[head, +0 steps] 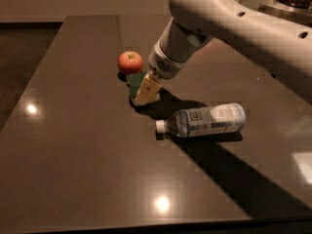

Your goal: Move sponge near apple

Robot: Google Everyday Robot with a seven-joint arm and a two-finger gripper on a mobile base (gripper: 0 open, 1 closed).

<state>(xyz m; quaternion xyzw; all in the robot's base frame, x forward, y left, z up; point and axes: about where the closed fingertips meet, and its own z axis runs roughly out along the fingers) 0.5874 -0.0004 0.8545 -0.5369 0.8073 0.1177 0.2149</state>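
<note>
- The gripper (147,90) is low over the worktop (73,165), at the end of the pale arm (234,23) that comes in from 2 o'clock.
- The sponge (135,82) is pressed against the gripper on its 10 o'clock side, with the dark green face turned up and outward.
- I cannot tell how wide the gripper is, or whether it has hold of the sponge or is only resting against it.
- The apple (130,62) is at 11 o'clock from the gripper, and the sponge lies between the two. The sponge's upper edge is just beside the apple, close to touching or perhaps touching.
- My judgement is that the sponge is already near the apple, so the step in hand is setting it down and letting go.
- To do that well, settle the sponge flat on the worktop before letting go fully, so it does not tip or spring toward 12 o'clock and nudge the apple, which would roll easily.
- Then lift the gripper straight up, or draw it back toward 4 o'clock away from the apple, without dragging the sponge along.
- A plastic water bottle (204,120) lies on its side at 4 o'clock from the gripper, well apart from the sponge. A low retreat that way could knock it, so lift clear first.
</note>
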